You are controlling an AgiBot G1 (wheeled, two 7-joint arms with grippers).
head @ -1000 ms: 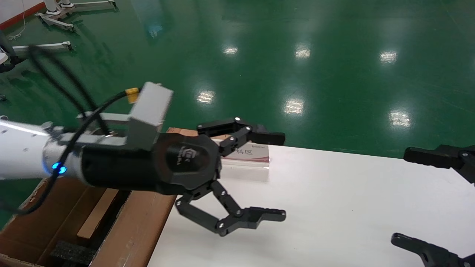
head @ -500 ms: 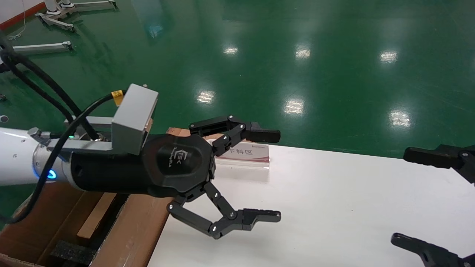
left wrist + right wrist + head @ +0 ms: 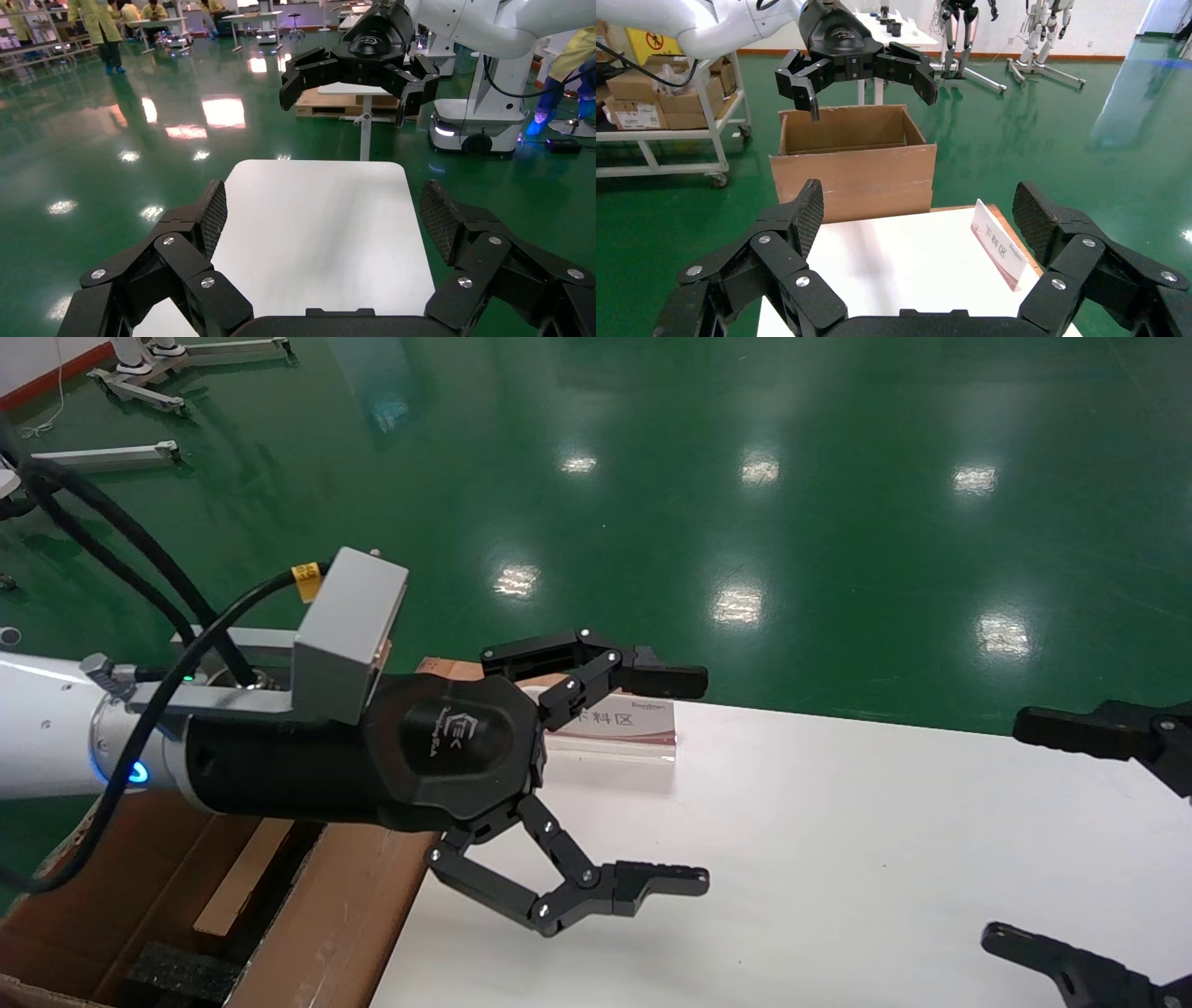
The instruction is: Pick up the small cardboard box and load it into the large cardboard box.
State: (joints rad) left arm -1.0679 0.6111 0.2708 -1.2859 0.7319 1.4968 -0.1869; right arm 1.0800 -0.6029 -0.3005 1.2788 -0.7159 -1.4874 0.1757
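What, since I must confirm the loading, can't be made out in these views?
Small cardboard box: head view, only a tan edge shows; left arm hides the rest.
Large cardboard box: head view, cut by the bottom edge; right wrist view, front wall hides its inside.
Sign: head view, open left gripper covers some text.
Right gripper: head view, cut by the right edge.

Bright overhead lamps throw white glare spots across the glossy green floor; the white table looks washed out, shadows soft
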